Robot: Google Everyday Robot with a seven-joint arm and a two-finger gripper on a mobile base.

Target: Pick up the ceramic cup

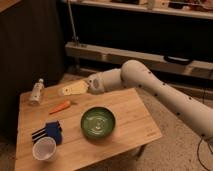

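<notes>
The ceramic cup (44,148) is a small plain white round cup with a wide rim, standing upright near the front left corner of the wooden table (135,120). My gripper (67,90) has pale fingers and hovers over the back of the table, pointing left, far behind the cup. It sits between the clear bottle (36,91) and the arm's grey wrist (96,83). It holds nothing that I can see.
A green bowl (98,122) sits at the table's middle, right of the cup. A blue and black object (51,132) lies just behind the cup. A carrot (60,106) lies below the gripper. Dark shelving stands behind the table.
</notes>
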